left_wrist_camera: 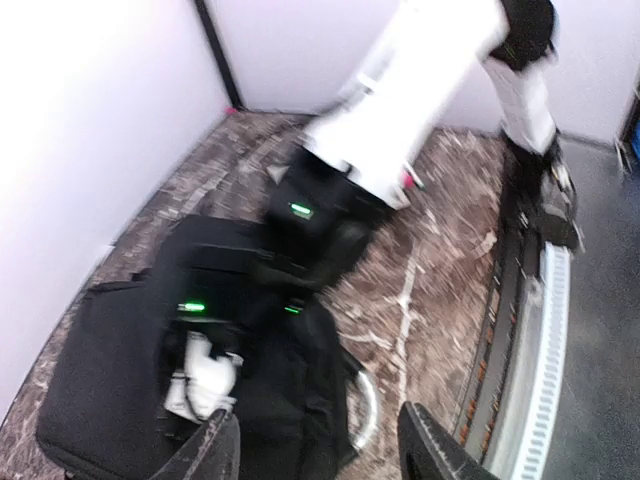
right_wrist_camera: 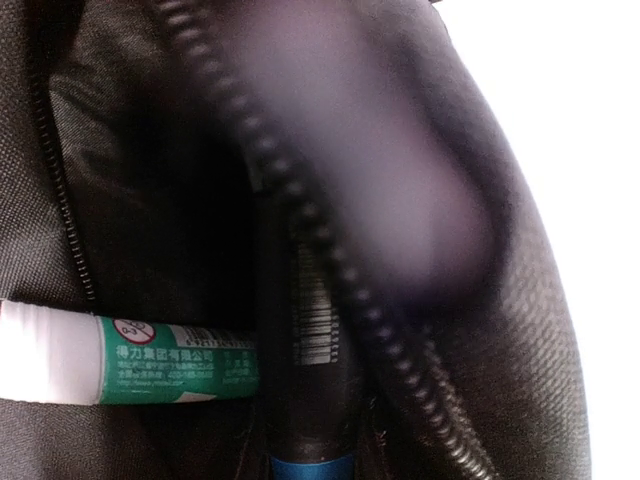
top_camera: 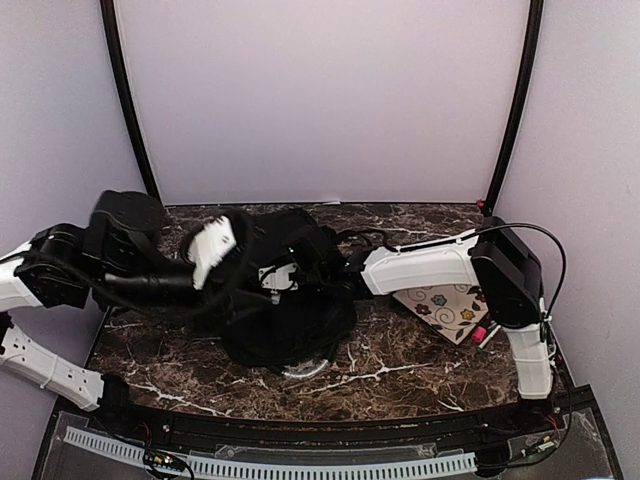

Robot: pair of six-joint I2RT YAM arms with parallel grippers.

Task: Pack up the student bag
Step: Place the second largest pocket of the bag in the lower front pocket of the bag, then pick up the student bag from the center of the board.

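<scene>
The student bag (top_camera: 285, 310) lies in the middle of the table, black and slumped, and also fills the lower left of the left wrist view (left_wrist_camera: 110, 380). My left gripper (left_wrist_camera: 320, 455) hovers open above the bag's left side, blurred, with nothing between its fingers. My right arm (top_camera: 420, 265) reaches from the right into the bag's opening, so its gripper is hidden from above. Inside the bag, a black marker (right_wrist_camera: 315, 380) with a barcode and blue band rises from my right jaws. A green and white glue stick (right_wrist_camera: 130, 355) lies beside it, along the zipper (right_wrist_camera: 300, 220).
A flowered notebook (top_camera: 445, 305) lies under the right arm's elbow, with a small pink thing (top_camera: 478, 333) at its near corner. A clear ring (top_camera: 305, 368) peeks out from under the bag's near side. Walls close in on the table at the back and both sides.
</scene>
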